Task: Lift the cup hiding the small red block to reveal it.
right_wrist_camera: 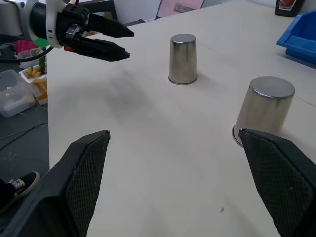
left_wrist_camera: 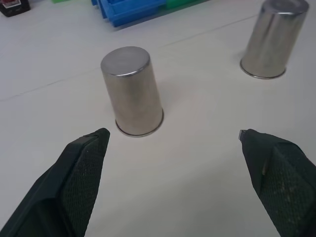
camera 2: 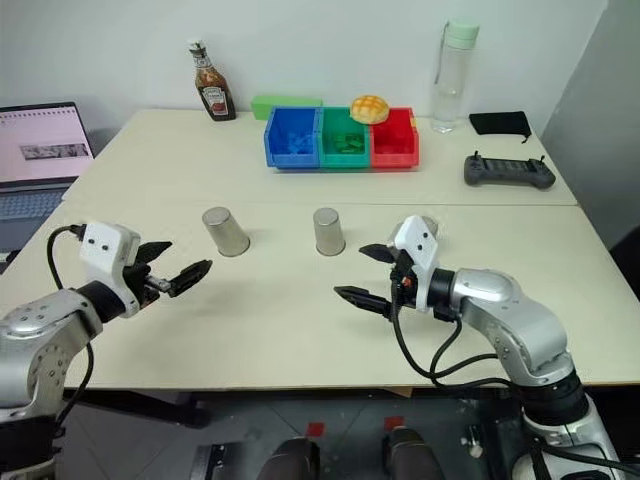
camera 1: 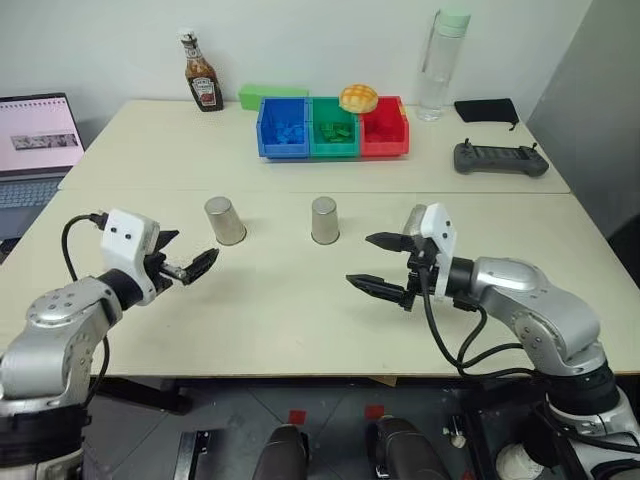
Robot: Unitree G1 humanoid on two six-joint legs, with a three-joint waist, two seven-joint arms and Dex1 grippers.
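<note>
Two upside-down silver cups stand mid-table, the left cup (camera 1: 225, 220) and the middle cup (camera 1: 324, 220). A third cup (camera 2: 429, 224) peeks out behind my right hand. My left gripper (camera 1: 196, 246) is open, a short way left of and nearer than the left cup (left_wrist_camera: 132, 91), which sits ahead between its fingers. My right gripper (camera 1: 364, 262) is open just right of and nearer than the middle cup (right_wrist_camera: 264, 111), holding nothing. The small red block is hidden.
At the back stand blue (camera 1: 284, 128), green (camera 1: 334, 128) and red (camera 1: 385, 130) bins with a bun (camera 1: 358, 97) on top, a ketchup bottle (camera 1: 203, 75), a clear bottle (camera 1: 440, 62), a controller (camera 1: 500, 158) and a black pouch (camera 1: 486, 108). A laptop (camera 1: 35, 150) sits off the left edge.
</note>
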